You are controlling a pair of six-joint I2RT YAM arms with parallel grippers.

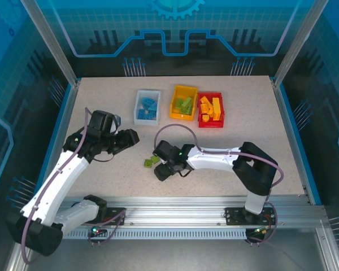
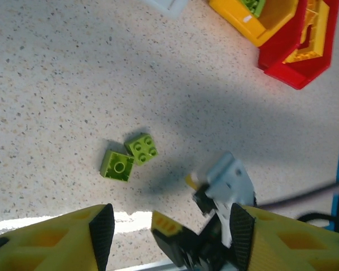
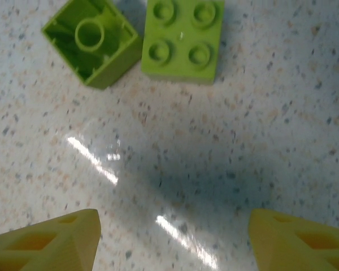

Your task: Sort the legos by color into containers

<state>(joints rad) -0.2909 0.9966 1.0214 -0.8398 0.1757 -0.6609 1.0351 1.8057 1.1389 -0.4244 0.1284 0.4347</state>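
Item: two green legos (image 3: 183,36) loose on the table (image 1: 260,141) near its middle, toward the near edge, lying just beside each other, one studs-up, one overturned. Right gripper (image 3: 172,234): jaws wide, empty, poised just short of the pair. Left gripper (image 1: 131,137): parted, empty, nearer the left edge. Handling advice: take one brick only, fingers square to its flat sides, clear of its neighbour. Likely destination is the yellow bin (image 1: 183,102) at the far edge.

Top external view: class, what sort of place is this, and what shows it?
Probably a robotics lab cell: a speckled table fenced by aluminium posts and blue printed panels, a left arm and right arm bolted to a rail, and bins of sorted bricks.
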